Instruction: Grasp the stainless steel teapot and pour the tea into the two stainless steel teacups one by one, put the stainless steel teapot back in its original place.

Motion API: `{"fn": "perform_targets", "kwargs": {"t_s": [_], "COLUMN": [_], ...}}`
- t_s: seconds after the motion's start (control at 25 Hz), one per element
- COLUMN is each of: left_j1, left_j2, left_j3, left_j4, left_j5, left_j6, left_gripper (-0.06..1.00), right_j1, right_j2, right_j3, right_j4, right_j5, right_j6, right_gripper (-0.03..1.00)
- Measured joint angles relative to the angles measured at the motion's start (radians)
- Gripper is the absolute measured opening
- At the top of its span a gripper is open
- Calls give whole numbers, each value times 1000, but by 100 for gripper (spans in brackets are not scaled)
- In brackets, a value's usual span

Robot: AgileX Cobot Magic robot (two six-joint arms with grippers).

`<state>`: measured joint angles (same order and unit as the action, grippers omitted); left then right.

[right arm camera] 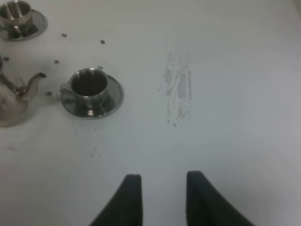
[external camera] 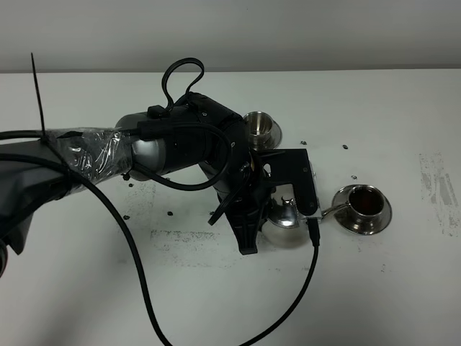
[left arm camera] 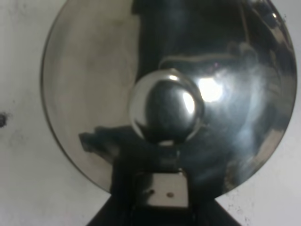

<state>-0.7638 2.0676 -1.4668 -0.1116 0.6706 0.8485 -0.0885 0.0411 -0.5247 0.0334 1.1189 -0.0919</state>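
Note:
The stainless steel teapot (external camera: 287,215) sits mid-table, mostly under my left arm. Its thin spout (external camera: 328,210) points at the right teacup (external camera: 364,202). My left gripper (external camera: 306,205) is shut on the teapot's handle. The left wrist view is filled by the domed lid (left arm camera: 84,94) and its knob (left arm camera: 167,110), with the left gripper (left arm camera: 160,197) at the handle side. The right teacup (right arm camera: 89,84) holds dark tea; the teapot (right arm camera: 9,101) stands beside it. The other teacup (external camera: 259,126) (right arm camera: 16,12) stands farther back. My right gripper (right arm camera: 162,181) hovers over bare table, fingers drawn close, holding nothing. The original place is hidden.
A black cable (external camera: 310,288) trails from the left arm toward the table's front edge. A scuffed patch (external camera: 439,187) (right arm camera: 178,89) marks the table at the right. Small dark specks (external camera: 346,148) lie around the cups. The back edge of the table runs behind the far cup.

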Motion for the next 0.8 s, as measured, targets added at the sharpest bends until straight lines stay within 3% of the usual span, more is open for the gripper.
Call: {"fn": "perform_targets", "kwargs": {"t_s": [0.32,0.6,0.8], "left_j1": [24,129,202], "left_j2": [-2,0,58], "left_j3": [-149,-289,-431], "left_j4": [57,196,238], "left_j5": [116,176,264], "left_j6": [-18,-22,20], "left_gripper": [19,19,19], "right_j1": [0,0,0], "right_j2": [0,0,0], "right_j3": [0,0,0], "right_j4": [0,0,0], "right_j5": [0,0,0], "right_j6": [0,0,0], "right_gripper": [23,23,23]}}
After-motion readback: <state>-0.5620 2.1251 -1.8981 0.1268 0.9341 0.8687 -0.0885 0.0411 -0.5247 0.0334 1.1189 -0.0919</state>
